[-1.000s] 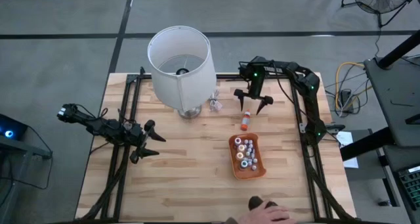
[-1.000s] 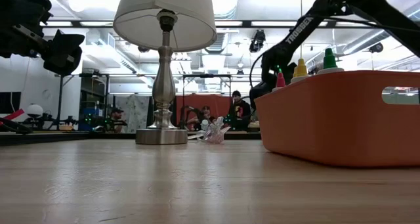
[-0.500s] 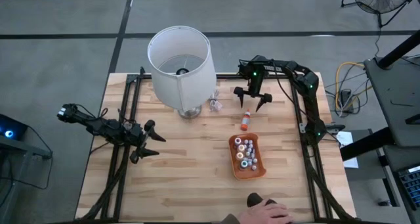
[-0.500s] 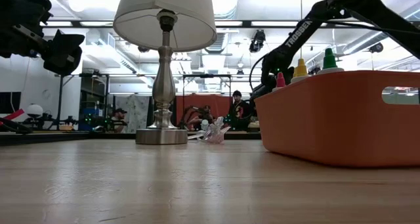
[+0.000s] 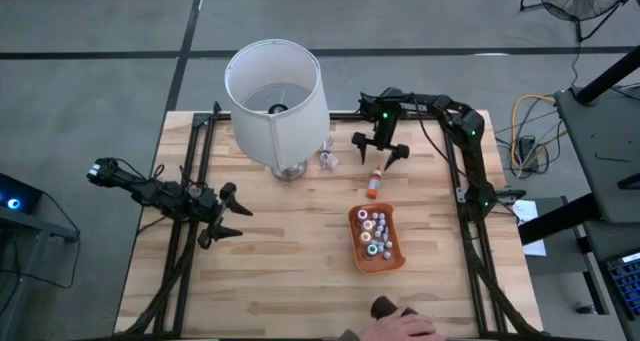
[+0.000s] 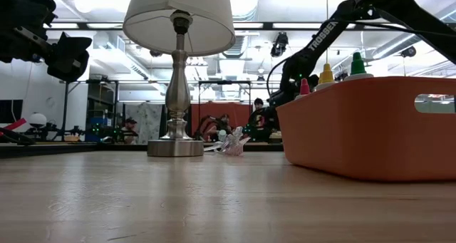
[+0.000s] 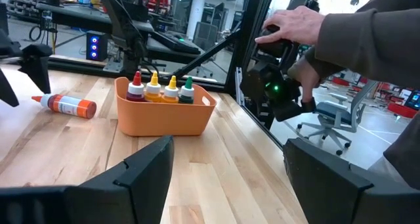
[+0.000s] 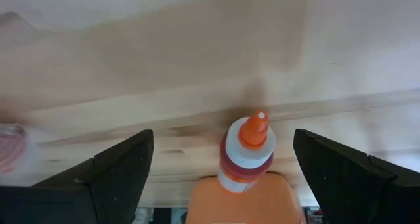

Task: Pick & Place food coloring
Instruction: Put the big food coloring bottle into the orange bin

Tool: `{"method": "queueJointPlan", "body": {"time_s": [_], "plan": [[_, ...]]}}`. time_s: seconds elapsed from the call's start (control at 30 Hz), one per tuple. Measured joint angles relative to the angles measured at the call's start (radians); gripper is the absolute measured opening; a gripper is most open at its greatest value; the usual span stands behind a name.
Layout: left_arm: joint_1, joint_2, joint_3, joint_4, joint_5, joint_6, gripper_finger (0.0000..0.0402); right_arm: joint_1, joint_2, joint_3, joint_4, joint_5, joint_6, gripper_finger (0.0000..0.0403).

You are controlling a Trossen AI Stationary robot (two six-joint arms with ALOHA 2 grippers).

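Right hand open above a lying bottle

The right hand [image 5: 379, 153] hovers spread-fingered; the orange-capped food coloring bottle [image 5: 373, 183] lies on the desk [image 5: 280, 251] just beneath it. Left hand [image 5: 230, 213] waits open, well apart.

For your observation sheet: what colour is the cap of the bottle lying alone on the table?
Orange; the bottle shows best in the right wrist view.

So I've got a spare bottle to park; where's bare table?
Free: the wood between the left gripper and the orange tray, and the near-left corner. Crowded: from the lamp to the right gripper over the lying bottle.
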Motion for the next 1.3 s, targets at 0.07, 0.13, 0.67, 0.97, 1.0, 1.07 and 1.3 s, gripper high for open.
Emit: {"method": "queueJointPlan", "body": {"time_s": [0.07, 0.13, 0.67, 0.97, 1.0, 1.07, 1.3], "plan": [[0.000, 0.000, 0.000, 0.000, 0.000, 0.000, 0.0259, 0.006, 0.000, -0.008, 0.000, 0.001, 0.000, 0.0359], [0.000, 0.000, 0.000, 0.000, 0.000, 0.000, 0.0259, 0.009, 0.000, -0.019, 0.000, 0.001, 0.000, 0.0359], [0.000, 0.000, 0.000, 0.000, 0.000, 0.000, 0.0259, 0.020, -0.001, -0.051, 0.002, 0.001, -0.004, 0.0352], [0.000, 0.000, 0.000, 0.000, 0.000, 0.000, 0.0258, 0.023, -0.001, -0.069, 0.005, 0.000, -0.009, 0.0298], [0.000, 0.000, 0.000, 0.000, 0.000, 0.000, 0.0259, 0.025, -0.001, -0.074, 0.005, 0.000, -0.009, 0.0294], [0.000, 0.000, 0.000, 0.000, 0.000, 0.000, 0.0258, 0.029, -0.001, -0.084, 0.006, 0.000, -0.013, 0.0288], [0.000, 0.000, 0.000, 0.000, 0.000, 0.000, 0.0259, 0.028, 0.000, -0.086, 0.013, -0.001, -0.031, 0.0264]]}}
